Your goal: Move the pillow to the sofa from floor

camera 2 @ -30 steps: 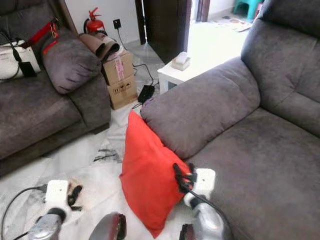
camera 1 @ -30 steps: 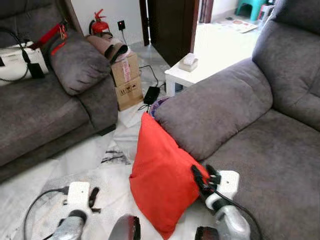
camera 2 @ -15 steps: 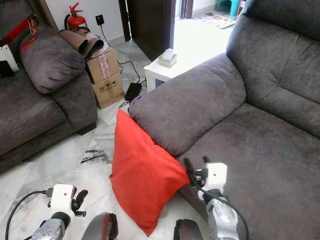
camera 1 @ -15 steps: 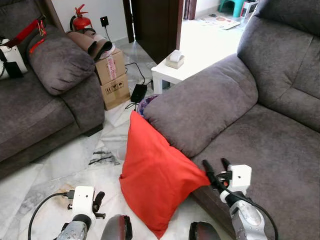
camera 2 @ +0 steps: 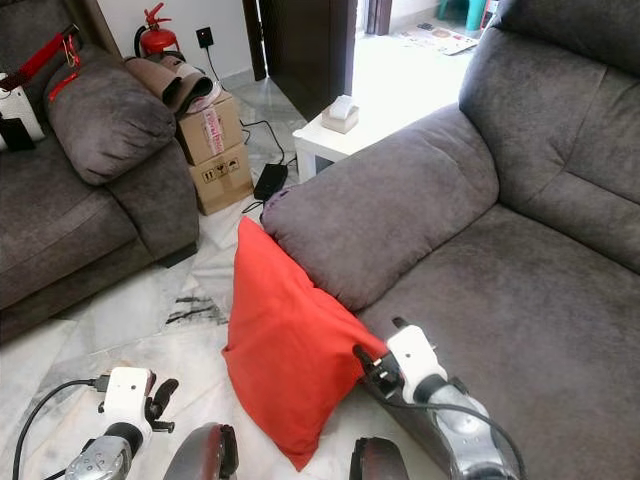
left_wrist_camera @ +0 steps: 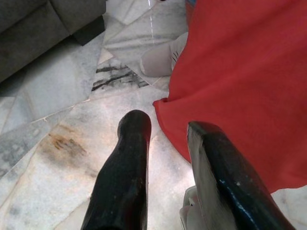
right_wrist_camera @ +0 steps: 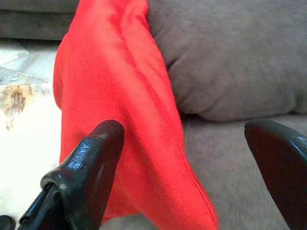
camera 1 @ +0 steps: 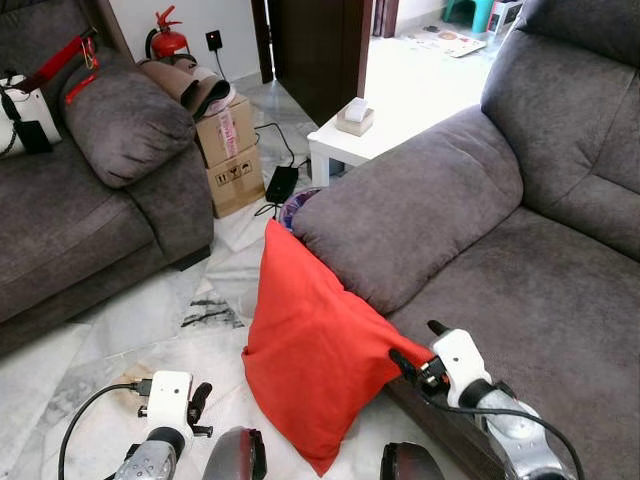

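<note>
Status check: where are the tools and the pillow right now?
Right tool open, at pillow's right corner by the sofa edge. Left tool open, low over floor. Pillow upright on floor, leaning on sofa arm. Nothing blocking.

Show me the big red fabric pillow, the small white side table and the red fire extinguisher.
Red fabric pillow (camera 1: 315, 365), left eye view, middle of its broad face.
White side table (camera 1: 385, 125), left eye view, bare part of its top.
Red fire extinguisher (camera 1: 169, 40), left eye view, on its body.

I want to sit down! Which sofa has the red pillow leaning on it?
The sofa on the robot's right. The red pillow stands on the floor against its armrest; the other sofa has bags.
</note>
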Controlling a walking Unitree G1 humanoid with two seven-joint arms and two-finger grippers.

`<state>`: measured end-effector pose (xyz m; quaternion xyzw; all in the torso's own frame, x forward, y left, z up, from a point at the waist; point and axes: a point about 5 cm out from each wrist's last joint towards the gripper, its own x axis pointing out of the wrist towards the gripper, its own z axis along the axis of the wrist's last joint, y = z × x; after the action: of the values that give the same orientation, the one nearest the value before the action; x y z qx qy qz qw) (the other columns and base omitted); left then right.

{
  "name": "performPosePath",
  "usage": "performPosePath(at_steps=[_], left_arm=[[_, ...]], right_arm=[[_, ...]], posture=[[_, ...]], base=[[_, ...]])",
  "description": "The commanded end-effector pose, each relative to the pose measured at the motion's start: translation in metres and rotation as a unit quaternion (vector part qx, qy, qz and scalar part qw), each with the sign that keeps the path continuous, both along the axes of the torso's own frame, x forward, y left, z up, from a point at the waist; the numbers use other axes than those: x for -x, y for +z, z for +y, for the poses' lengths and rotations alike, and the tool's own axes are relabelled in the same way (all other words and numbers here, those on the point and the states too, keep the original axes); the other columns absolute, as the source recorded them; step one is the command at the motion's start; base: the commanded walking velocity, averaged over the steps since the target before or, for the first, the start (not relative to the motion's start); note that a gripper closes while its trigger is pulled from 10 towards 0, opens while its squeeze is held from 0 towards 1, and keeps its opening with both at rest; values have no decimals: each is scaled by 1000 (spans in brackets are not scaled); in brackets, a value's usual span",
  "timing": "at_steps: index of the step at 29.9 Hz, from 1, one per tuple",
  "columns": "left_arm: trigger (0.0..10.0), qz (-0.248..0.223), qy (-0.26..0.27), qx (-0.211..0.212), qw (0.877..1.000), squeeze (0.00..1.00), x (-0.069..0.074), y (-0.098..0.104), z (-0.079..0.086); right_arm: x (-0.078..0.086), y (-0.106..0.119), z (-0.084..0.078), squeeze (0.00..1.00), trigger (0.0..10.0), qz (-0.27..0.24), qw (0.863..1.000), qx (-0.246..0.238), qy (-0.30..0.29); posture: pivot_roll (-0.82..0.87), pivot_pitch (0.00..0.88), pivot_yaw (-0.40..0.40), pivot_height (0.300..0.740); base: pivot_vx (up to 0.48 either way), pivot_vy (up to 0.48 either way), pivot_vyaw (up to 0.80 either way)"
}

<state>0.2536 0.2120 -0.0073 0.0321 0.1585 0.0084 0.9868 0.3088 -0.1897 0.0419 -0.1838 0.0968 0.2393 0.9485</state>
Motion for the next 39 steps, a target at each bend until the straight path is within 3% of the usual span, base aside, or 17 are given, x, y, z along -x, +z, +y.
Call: performPosePath(at_steps=[1,7,15,22,27,37,38,39], left_arm=[[10000,17,3,1,1000,0,6,-5,3],[10000,18,1,3,1000,0,6,-6,3],[10000,20,-11,6,1000,0,6,-6,-1],[10000,15,-12,2,1000,0,4,-4,-1],[10000,3,-20,6,1000,0,-2,2,-4],[10000,1,-28,6,1000,0,-2,2,-6],[10000,1,-27,5,1000,0,-2,2,-6],[10000,1,-26,5,1000,0,-2,2,-6]], right_arm=[[4,-8,3,0,10000,27,1000,7,7],[7,-16,5,0,10000,62,998,19,17],[6,-16,-1,0,10000,61,998,35,-6],[2,-14,2,0,10000,42,998,33,-28],[3,-17,6,0,10000,52,997,42,-28],[6,-24,10,0,10000,62,996,50,-32],[6,-23,12,0,9569,58,997,45,-33],[5,-22,12,0,4627,55,997,43,-34]], posture=[[4,161,65,596],[5,163,64,596],[7,163,65,596],[26,162,61,596],[32,158,61,596],[42,149,61,596],[43,151,60,596],[43,153,58,596]], base=[[0,0,0],[0,0,0],[0,0,0],[0,0,0],[0,0,0],[0,0,0],[0,0,0],[0,0,0]])
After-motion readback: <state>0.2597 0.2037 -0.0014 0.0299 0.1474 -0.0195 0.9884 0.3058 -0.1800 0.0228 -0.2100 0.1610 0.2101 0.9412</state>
